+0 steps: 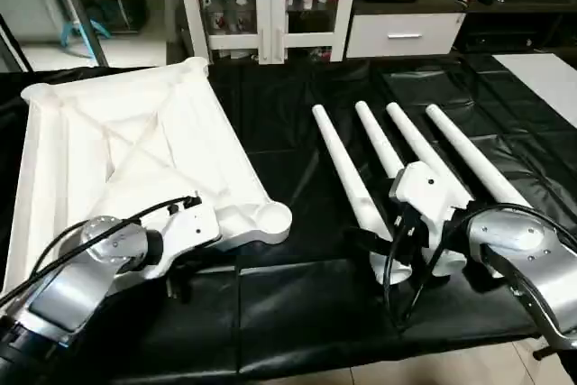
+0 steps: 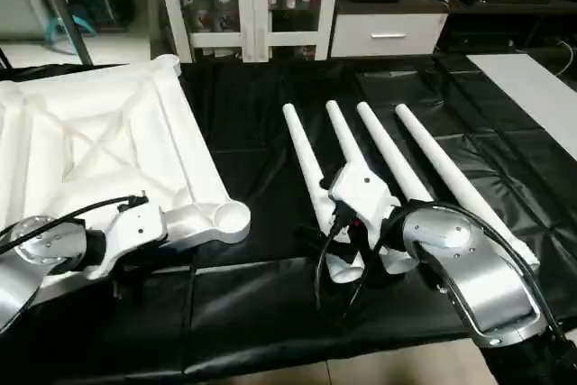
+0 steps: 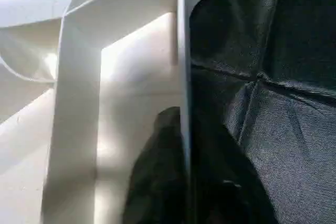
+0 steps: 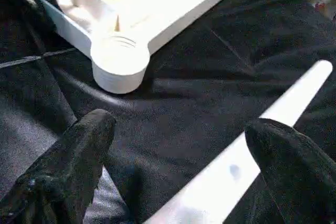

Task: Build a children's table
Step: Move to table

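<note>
Clearly the left gripper [image 3: 184,182] pinches the near rim of the white plastic ribbed tabletop [image 1: 135,146], lying underside-up on the black cloth [image 1: 297,304]. Beside it, the right gripper [image 4: 178,150] hangs wide open over the leftmost tapered white tube leg [image 1: 347,173]. It should close squarely around the leg, then aim it at the round threaded corner socket [image 4: 121,59].

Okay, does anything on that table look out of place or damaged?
Nothing stands out. The tabletop lies upside down on the black cover, ribs up and unbroken. Four legs lie side by side to its right, none fitted yet. No cracks or spills are visible.
</note>
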Controlling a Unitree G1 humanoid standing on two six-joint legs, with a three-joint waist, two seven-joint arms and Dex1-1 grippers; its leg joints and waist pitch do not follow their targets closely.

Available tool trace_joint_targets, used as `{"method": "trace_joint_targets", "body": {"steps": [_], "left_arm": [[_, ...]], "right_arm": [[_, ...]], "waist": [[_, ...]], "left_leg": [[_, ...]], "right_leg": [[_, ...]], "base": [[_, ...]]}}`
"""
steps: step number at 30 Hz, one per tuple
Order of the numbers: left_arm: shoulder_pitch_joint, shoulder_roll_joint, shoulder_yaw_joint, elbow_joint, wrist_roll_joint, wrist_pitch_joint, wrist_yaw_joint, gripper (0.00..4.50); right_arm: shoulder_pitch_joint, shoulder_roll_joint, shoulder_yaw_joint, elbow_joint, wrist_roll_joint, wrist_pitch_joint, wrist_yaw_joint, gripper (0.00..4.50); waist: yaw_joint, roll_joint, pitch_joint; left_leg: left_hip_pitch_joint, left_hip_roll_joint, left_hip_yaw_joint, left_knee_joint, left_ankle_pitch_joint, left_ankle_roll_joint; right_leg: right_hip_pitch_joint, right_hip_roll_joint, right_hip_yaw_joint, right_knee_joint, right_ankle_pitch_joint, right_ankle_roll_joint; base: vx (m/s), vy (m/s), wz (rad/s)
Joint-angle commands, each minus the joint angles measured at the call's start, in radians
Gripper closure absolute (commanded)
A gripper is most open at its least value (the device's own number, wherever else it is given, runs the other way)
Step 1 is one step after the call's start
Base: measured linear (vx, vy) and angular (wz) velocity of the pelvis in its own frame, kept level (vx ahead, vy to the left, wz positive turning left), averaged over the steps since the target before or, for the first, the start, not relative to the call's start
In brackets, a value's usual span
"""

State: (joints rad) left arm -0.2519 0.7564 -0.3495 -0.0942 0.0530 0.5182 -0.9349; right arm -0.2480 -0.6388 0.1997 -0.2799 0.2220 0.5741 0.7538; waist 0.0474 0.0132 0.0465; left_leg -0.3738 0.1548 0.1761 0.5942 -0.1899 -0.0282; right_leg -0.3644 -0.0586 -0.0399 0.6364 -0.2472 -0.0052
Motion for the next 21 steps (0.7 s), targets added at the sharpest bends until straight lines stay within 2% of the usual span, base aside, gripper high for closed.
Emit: {"method": "trace_joint_targets", "body": {"steps": [1, 2, 6, 7, 8, 9, 10, 12, 13, 14, 15, 16, 18, 20, 21], "left_arm": [[0.005, 0.021, 0.004, -0.031, -0.016, 0.038, -0.021, 3.79], [0.005, 0.025, 0.01, -0.044, -0.025, 0.045, -0.027, 3.48], [0.006, 0.044, 0.081, -0.134, -0.076, 0.097, -0.046, 3.17], [0.006, 0.044, 0.081, -0.134, -0.076, 0.097, -0.046, 3.17], [0.005, 0.045, 0.102, -0.15, -0.095, 0.108, -0.05, 2.97], [0.005, 0.048, 0.127, -0.168, -0.115, 0.111, -0.053, 2.93], [0.003, 0.047, 0.142, -0.179, -0.127, 0.111, -0.055, 2.85], [-0.003, 0.044, 0.167, -0.197, -0.153, 0.109, -0.057, 2.85], [-0.011, 0.032, 0.183, -0.205, -0.176, 0.104, -0.056, 2.85], [-0.019, 0.019, 0.198, -0.215, -0.197, 0.104, -0.056, 2.85], [-0.024, 0.01, 0.206, -0.222, -0.209, 0.106, -0.055, 2.85], [-0.033, -0.014, 0.216, -0.232, -0.229, 0.098, -0.053, 2.85], [-0.048, -0.069, 0.218, -0.243, -0.261, 0.09, -0.041, 2.85], [-0.053, -0.116, 0.211, -0.261, -0.296, 0.107, -0.031, 2.85], [-0.051, -0.141, 0.194, -0.283, -0.318, 0.12, -0.031, 2.85]], "right_arm": [[-0.025, 0.007, -0.037, 0.006, 0.001, 0.043, -0.021, 0.0], [-0.029, 0.009, -0.04, 0.008, 0.002, 0.055, -0.026, 0.0], [-0.071, 0.035, -0.071, 0.033, 0.014, 0.149, -0.076, 0.0], [-0.071, 0.035, -0.071, 0.033, 0.014, 0.149, -0.076, 0.0], [-0.081, 0.039, -0.073, 0.038, 0.011, 0.166, -0.088, 0.0], [-0.096, 0.047, -0.078, 0.043, 0.011, 0.194, -0.106, 0.0], [-0.106, 0.052, -0.081, 0.047, 0.012, 0.215, -0.117, 0.0], [-0.124, 0.063, -0.091, 0.053, 0.018, 0.258, -0.135, 0.0], [-0.136, 0.074, -0.098, 0.06, 0.023, 0.287, -0.148, 0.0], [-0.148, 0.085, -0.105, 0.069, 0.026, 0.319, -0.159, 0.0], [-0.155, 0.092, -0.108, 0.074, 0.028, 0.338, -0.166, 0.0], [-0.17, 0.106, -0.107, 0.097, 0.021, 0.372, -0.185, 0.0], [-0.198, 0.139, -0.096, 0.167, -0.013, 0.418, -0.238, 0.0], [-0.233, 0.173, -0.089, 0.236, -0.043, 0.488, -0.295, 0.0], [-0.25, 0.2, -0.102, 0.266, -0.022, 0.522, -0.303, 0.0]], "waist": [[0.008, 0.007, -0.045], [0.008, 0.007, -0.046], [0.014, 0.008, -0.046], [0.014, 0.009, -0.046], [0.014, 0.008, -0.046], [0.016, 0.012, -0.047], [0.015, 0.007, -0.046], [0.018, 0.01, -0.047], [0.018, 0.009, -0.047], [0.016, -0.006, -0.046], [0.019, 0.003, -0.049], [0.018, -0.004, -0.049], [0.015, 0.006, -0.048], [0.014, 0.004, -0.05], [0.011, -0.006, -0.051]], "left_leg": [[0.022, 0.077, -0.036, -0.077, -0.206, 0.0], [0.022, 0.077, -0.036, -0.077, -0.207, 0.0], [0.024, 0.076, -0.034, -0.075, -0.19, -0.008], [0.025, 0.076, -0.034, -0.075, -0.188, -0.01], [0.024, 0.076, -0.034, -0.075, -0.188, -0.011], [0.025, 0.074, -0.033, -0.074, -0.189, -0.021], [0.025, 0.074, -0.032, -0.075, -0.192, -0.023], [0.025, 0.073, -0.032, -0.074, -0.186, -0.026], [0.024, 0.072, -0.032, -0.073, -0.184, -0.027], [0.023, 0.072, -0.03, -0.074, -0.17, -0.024], [0.024, 0.071, -0.031, -0.071, -0.155, -0.026], [0.023, 0.073, -0.029, -0.072, -0.151, -0.025], [0.024, 0.07, -0.028, -0.071, -0.15, -0.043], [0.022, 0.069, -0.028, -0.07, -0.142, -0.053], [0.021, 0.067, -0.025, -0.068, -0.132, -0.052]], "right_leg": [[0.025, -0.09, 0.054, -0.079, -0.031, -0.239], [0.025, -0.09, 0.053, -0.078, -0.033, -0.24], [0.023, -0.089, 0.052, -0.077, -0.04, -0.246], [0.022, -0.088, 0.051, -0.076, -0.037, -0.248], [0.023, -0.087, 0.051, -0.077, -0.036, -0.247], [0.022, -0.085, 0.051, -0.075, -0.024, -0.243], [0.022, -0.083, 0.05, -0.075, -0.024, -0.241], [0.023, -0.086, 0.051, -0.074, -0.028, -0.241], [0.023, -0.086, 0.052, -0.074, -0.027, -0.239], [0.025, -0.085, 0.051, -0.074, -0.026, -0.239], [0.025, -0.087, 0.051, -0.071, -0.022, -0.242], [0.025, -0.087, 0.05, -0.071, -0.018, -0.241], [0.022, -0.085, 0.051, -0.071, -0.017, -0.249], [0.025, -0.084, 0.052, -0.068, 0.004, -0.25], [0.027, -0.082, 0.052, -0.069, 0.014, -0.251]], "base": [[0.0, 0.0, 0.0], [0.0, 0.0, 0.0], [0.0, 0.0, 0.0], [0.0, 0.0, 0.0], [0.0, 0.0, 0.0], [0.0, 0.0, 0.0], [0.0, 0.0, 0.0], [0.0, 0.0, 0.0], [0.0, 0.0, 0.0], [0.0, 0.0, 0.0], [0.0, 0.0, 0.0], [0.0, 0.0, 0.0], [0.0, 0.0, 0.0], [0.0, 0.0, 0.0], [0.0, 0.0, 0.0]]}}
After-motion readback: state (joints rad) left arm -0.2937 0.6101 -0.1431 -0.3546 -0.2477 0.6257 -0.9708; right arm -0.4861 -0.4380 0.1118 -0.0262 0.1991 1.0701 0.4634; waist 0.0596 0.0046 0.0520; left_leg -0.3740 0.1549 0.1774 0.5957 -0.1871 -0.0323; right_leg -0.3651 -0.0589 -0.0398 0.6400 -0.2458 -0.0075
